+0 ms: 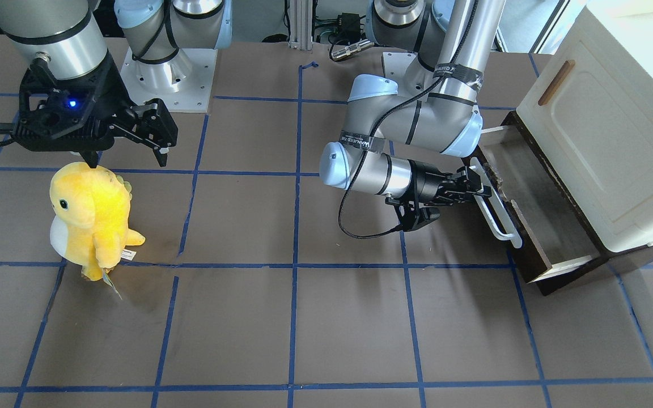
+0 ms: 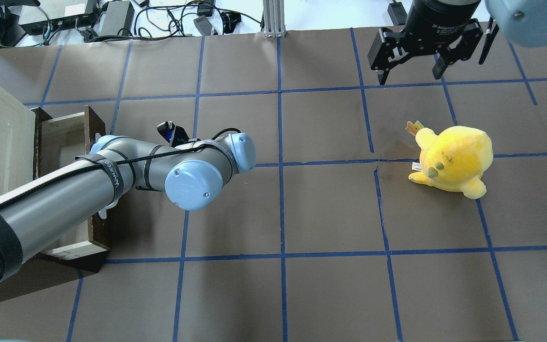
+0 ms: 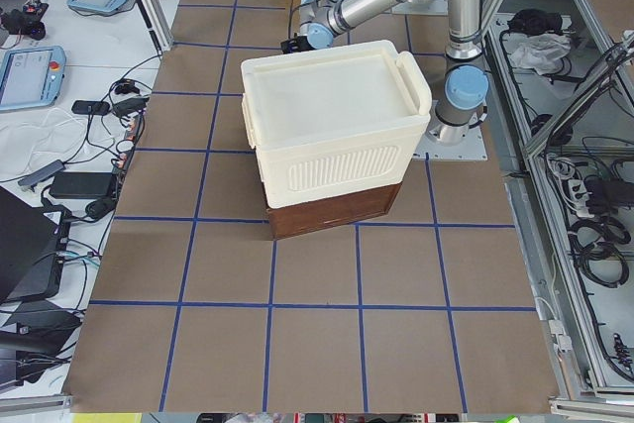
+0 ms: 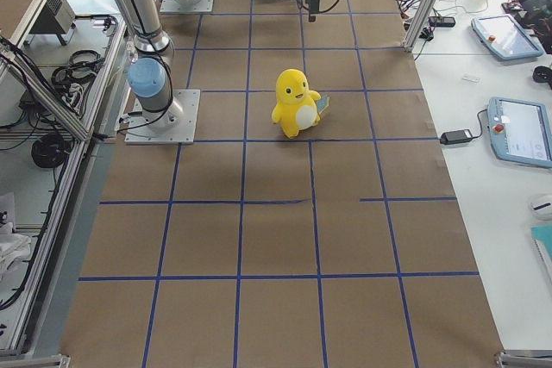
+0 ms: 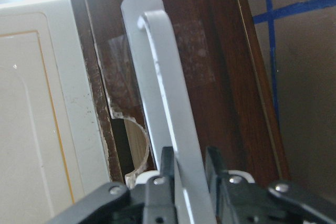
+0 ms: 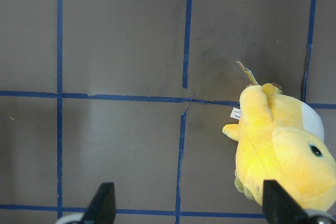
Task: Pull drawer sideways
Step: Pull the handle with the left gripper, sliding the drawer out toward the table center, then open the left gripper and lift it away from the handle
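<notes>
left end effector (image 1: pixel 476 190) opening around the white bar handle (image 1: pixel 499 218) of the drawer (image 1: pixel 530 215). drawer sits partly out from beneath the cream cabinet (image 1: pixel 604 130), at the robot's left end of the desk (image 1: pixel 304 317). right end effector (image 1: pixel 128 158) released, raised near the yellow plush toy (image 1: pixel 91 215), not touching it.

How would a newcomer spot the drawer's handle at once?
Find the big cream cabinet on the robot's left. The dark brown drawer under it stands partly open; the handle is the long white bar on its front, between the left hand's opening fingers. The cabinet's own handle is small and brown.
</notes>
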You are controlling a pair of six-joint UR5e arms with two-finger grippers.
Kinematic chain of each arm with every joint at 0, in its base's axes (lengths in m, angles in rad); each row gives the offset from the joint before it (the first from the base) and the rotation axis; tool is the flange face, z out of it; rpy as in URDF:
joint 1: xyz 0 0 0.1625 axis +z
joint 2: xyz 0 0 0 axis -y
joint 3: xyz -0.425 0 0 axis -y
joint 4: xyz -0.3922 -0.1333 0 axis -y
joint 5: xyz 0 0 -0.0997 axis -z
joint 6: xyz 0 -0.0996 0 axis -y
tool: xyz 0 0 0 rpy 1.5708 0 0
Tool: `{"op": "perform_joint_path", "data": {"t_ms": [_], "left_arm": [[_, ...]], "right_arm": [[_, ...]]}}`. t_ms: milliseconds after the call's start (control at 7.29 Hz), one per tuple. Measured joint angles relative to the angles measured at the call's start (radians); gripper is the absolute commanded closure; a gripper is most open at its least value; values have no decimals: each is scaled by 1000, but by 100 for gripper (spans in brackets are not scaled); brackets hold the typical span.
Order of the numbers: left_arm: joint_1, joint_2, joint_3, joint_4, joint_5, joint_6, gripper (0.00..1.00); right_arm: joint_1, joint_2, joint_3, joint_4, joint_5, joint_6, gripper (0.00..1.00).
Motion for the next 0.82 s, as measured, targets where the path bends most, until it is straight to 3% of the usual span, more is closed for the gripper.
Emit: {"op": "perform_joint_path", "data": {"t_ms": [411, 548, 823], "left_arm": [[-4, 7, 25, 2, -9, 9, 38], [-11, 7, 67, 1, -49, 29, 37], [-26, 18, 179, 0, -220, 97, 33]], "right_arm": [[0, 0, 0, 0, 0, 0, 0], [0, 0, 0, 0, 0, 0, 0], [0, 0, 0, 0, 0, 0, 0]]}}
